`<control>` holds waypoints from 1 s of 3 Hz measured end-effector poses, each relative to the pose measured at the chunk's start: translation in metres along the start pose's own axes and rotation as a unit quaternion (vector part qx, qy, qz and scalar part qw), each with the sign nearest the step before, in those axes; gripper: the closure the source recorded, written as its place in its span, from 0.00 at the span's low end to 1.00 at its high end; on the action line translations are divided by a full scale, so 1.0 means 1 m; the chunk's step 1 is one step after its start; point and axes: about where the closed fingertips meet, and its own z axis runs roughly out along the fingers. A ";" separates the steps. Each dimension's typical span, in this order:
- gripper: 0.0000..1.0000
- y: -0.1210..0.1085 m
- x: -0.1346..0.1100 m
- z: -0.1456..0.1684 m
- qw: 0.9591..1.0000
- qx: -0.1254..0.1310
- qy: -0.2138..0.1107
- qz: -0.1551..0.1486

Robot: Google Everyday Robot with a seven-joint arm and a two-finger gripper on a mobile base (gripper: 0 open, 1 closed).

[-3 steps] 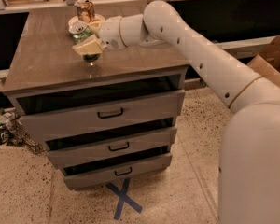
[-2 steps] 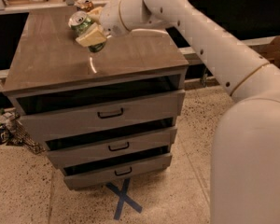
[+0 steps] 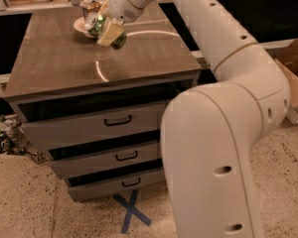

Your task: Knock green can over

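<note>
- Robot arm (image 3: 213, 148): white and bulky. It fills the near right side, then rises and bends left over the far right corner of the tabletop.
- Drawer cabinet (image 3: 89, 133): grey, with three drawers, each slightly open and fitted with a dark handle. It stands on a speckled floor (image 3: 20, 202).
- Tabletop (image 3: 54, 63): brown wood grain, with a curved glare streak near its middle.
- Cardboard box (image 3: 297, 71): on the floor beyond the right edge, partly behind the arm.
- Blue tape cross (image 3: 131, 212): on the floor, below the near edge of the cabinet.
- Hand (image 3: 111, 32): above the tabletop near the far edge, roughly midway along it. A pale part of it lies across the side of the green can. It is clamped on the can.
- Pale dish (image 3: 80, 28): on the tabletop, just left of the hand.
- Green can (image 3: 95, 22): tilted, not upright, with its silver top rim turned toward the left edge. It touches the hand and sits over the rim of the dish.
- Orange-copper can (image 3: 91, 6): upright, just behind the green can and closer to the far edge.
</note>
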 end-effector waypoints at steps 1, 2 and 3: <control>1.00 0.041 0.013 0.016 0.992 -0.100 0.071 -0.038; 1.00 0.060 0.019 0.027 0.980 -0.145 0.117 -0.065; 0.85 0.070 0.022 0.034 0.970 -0.170 0.154 -0.075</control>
